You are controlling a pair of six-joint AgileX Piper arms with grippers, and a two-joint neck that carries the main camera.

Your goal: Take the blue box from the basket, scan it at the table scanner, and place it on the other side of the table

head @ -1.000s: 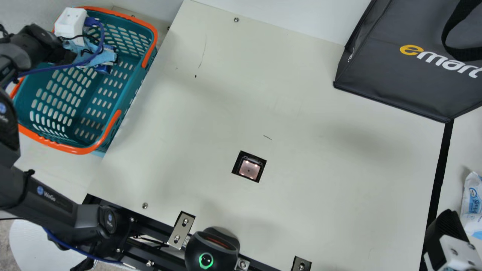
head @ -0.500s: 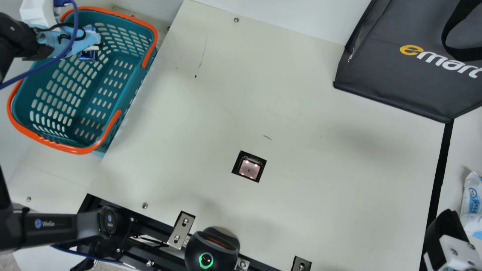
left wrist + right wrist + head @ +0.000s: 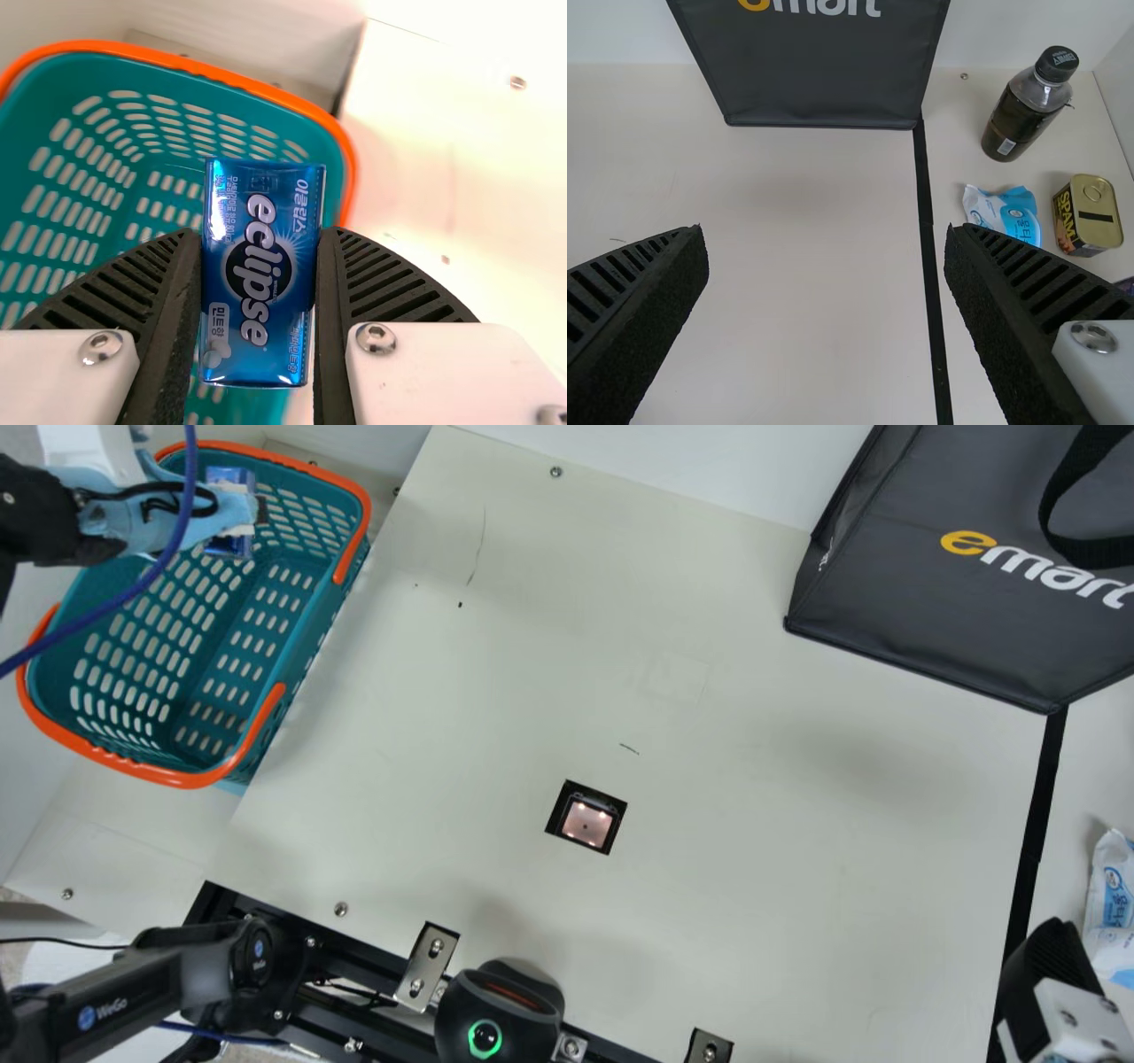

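the blue box [image 3: 257, 274] sits between the two ribbed fingers of the left gripper [image 3: 252, 511], which is closed on it; in the left wrist view a finger presses each long side, and one end of the box juts out past the fingertips; box and claw are both over the basket [image 3: 354, 491], by its far rim; how high the box is above the bottom, i cannot tell; next out is the cream table [image 3: 753, 797], with the table scanner [image 3: 586, 822] set in it, its window lit, well apart from the box; farther off, across the table, is the dark grey bag [image 3: 957, 629], and the right gripper [image 3: 1054, 957] is near the black strip [image 3: 1032, 841], its fingers wide apart with nothing between them; past the strip lie a white-and-blue packet [image 3: 1003, 212], a can [image 3: 1088, 215] just beside it and a dark bottle [image 3: 1023, 111]
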